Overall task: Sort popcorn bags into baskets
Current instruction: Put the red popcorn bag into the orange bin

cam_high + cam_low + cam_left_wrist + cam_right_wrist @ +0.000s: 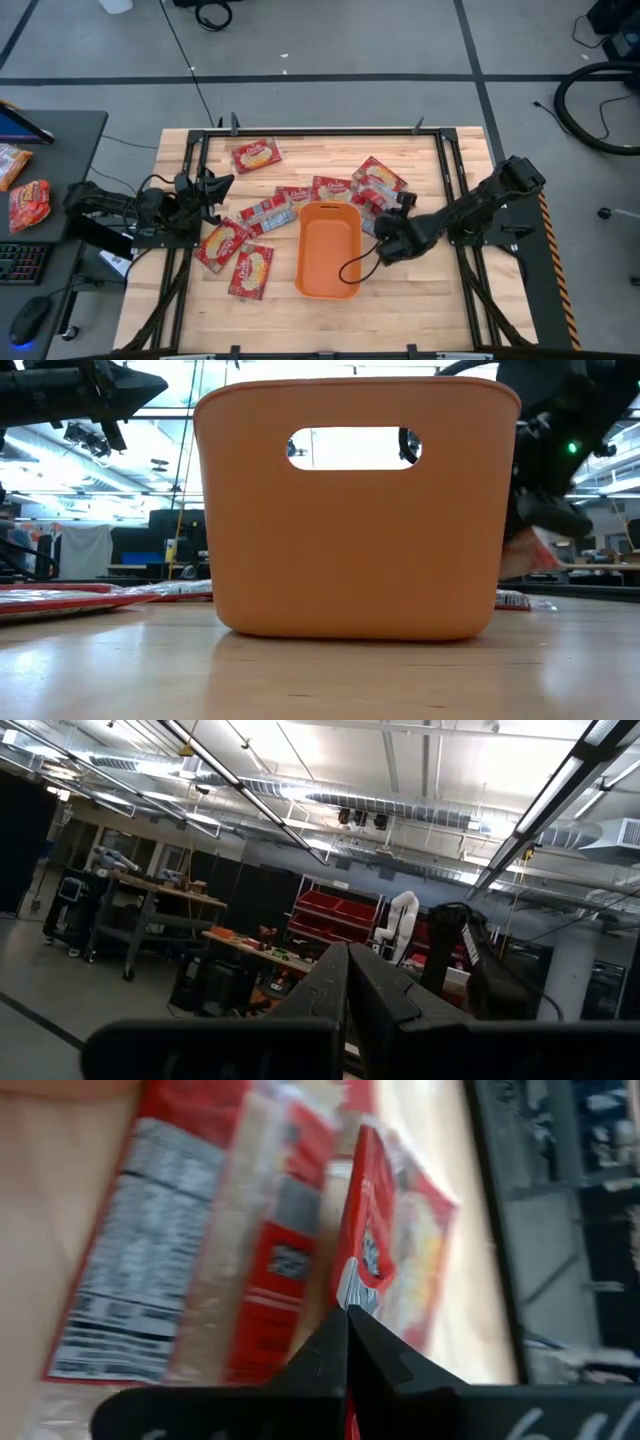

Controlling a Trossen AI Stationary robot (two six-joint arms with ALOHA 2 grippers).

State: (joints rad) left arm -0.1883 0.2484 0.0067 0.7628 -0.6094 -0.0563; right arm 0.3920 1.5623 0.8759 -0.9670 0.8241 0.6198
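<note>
Your right gripper point(381, 226) is clamped on a popcorn bag point(385, 1240) just beside the orange basket point(329, 250) on the counter point(420, 300); your left gripper point(225, 184) waits closed, empty

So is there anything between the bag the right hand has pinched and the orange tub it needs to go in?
Nothing visible besides the tub's own wall. The right hand is shut on a flat red popcorn packet right beside the orange plastic tub, which looks empty. The packet would have to clear that rim.
</note>
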